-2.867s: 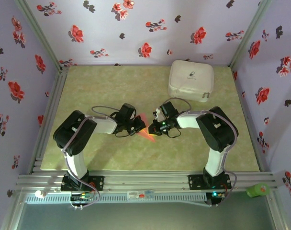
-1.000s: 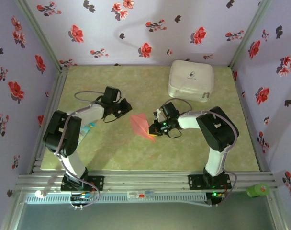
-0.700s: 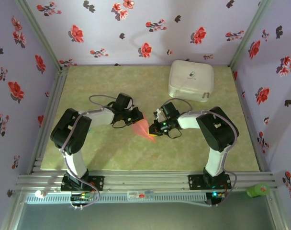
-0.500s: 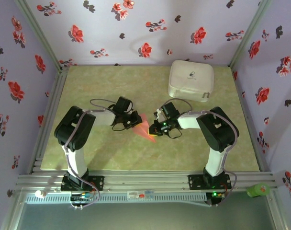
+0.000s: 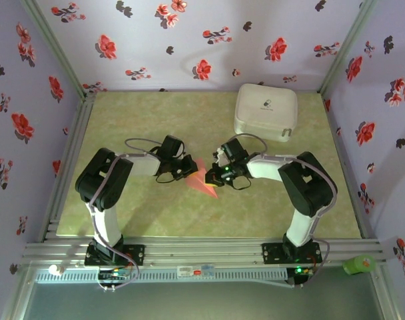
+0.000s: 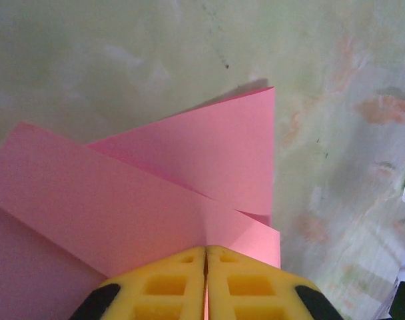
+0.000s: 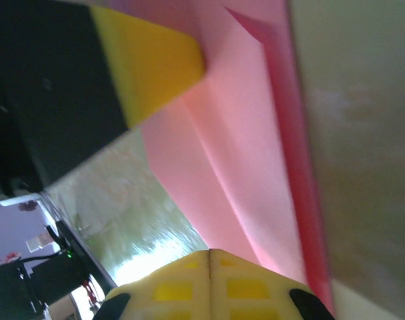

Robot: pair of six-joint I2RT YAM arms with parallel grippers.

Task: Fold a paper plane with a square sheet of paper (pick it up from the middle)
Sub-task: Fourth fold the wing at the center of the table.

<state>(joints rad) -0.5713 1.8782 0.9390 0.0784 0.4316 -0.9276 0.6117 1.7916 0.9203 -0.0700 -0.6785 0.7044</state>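
Note:
The square sheet of paper (image 5: 204, 181), salmon-red and folded into overlapping flaps, lies mid-table between both arms. My left gripper (image 5: 191, 171) is at its left side. In the left wrist view the left gripper (image 6: 205, 252) is shut, with a sliver of the paper (image 6: 156, 193) between its yellow fingertips. My right gripper (image 5: 214, 175) meets the paper's right side. In the right wrist view the right gripper (image 7: 210, 252) is shut, tips against the paper (image 7: 236, 147); no paper shows between them. The left gripper's yellow finger (image 7: 152, 67) shows at the upper left of that view.
A white rounded-square case (image 5: 266, 112) sits at the back right of the green table (image 5: 156, 120). Flowered walls close in the back and both sides. A small green object (image 5: 358, 265) lies beyond the front rail at the right.
A second ago my left arm was off to the back left and a paper flap stood open. It has come back to the paper. The right gripper shifted slightly.

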